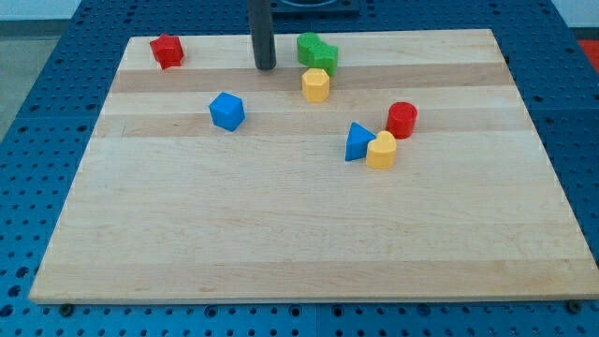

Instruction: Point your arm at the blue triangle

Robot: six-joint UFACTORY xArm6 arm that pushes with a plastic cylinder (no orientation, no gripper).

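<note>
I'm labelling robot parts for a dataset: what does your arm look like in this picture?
Only a straight, dark, round rod shows, entering from the view's top. It is plain, with no markings or cables visible. My tip is blunt, resting on the wooden board, left of the green block.

A pale wooden board (299, 234) is lying in long bands of lighter and darker tan grain, sitting on a bright blue surface (37, 140) dotted with a regular grid of small dark holes. My tip (266, 65) is showing near-black — a dark charcoal rod against the wood. The blue triangle (357, 142) is glowing a saturated mid-blue, matching the blue block (226, 110). A red cylinder (402, 119) and a red block (168, 51) are showing the same vivid scarlet. Two yellow blocks — one (381, 150) and another (316, 84) — are reading warm golden yellow. A green block (316, 51) is showing bright grass green.
</note>
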